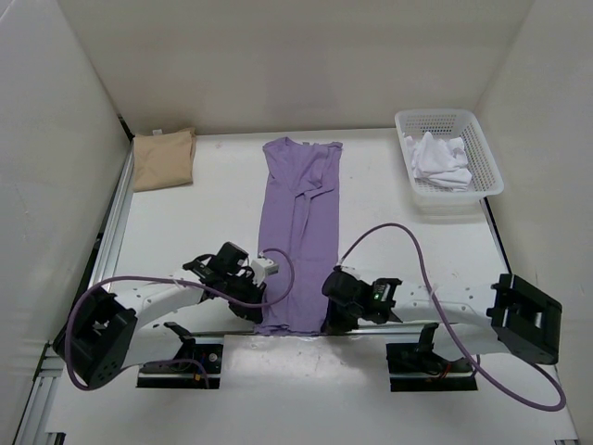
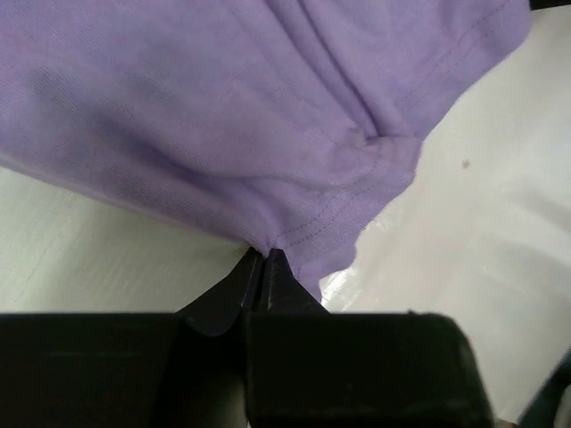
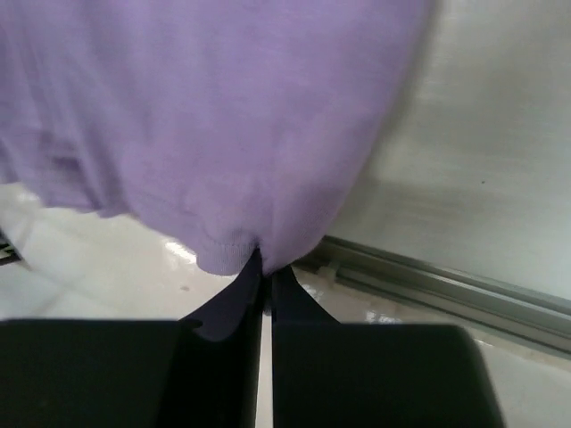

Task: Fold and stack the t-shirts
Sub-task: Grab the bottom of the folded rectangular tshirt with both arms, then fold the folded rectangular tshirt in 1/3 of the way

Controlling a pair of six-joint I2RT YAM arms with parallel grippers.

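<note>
A lavender t-shirt (image 1: 301,222) lies as a long narrow strip down the middle of the table, sleeves folded in. My left gripper (image 1: 260,313) is shut on its near left hem corner (image 2: 308,236). My right gripper (image 1: 330,317) is shut on the near right hem corner (image 3: 234,251). In both wrist views purple cloth bunches at the closed fingertips. A folded tan t-shirt (image 1: 163,158) rests at the far left. A crumpled white t-shirt (image 1: 439,159) sits inside the basket.
A white perforated plastic basket (image 1: 487,167) stands at the far right. White walls enclose the table on three sides. A metal rail (image 3: 446,287) runs along the near edge by the arm bases. Purple cables (image 1: 389,234) loop over the table.
</note>
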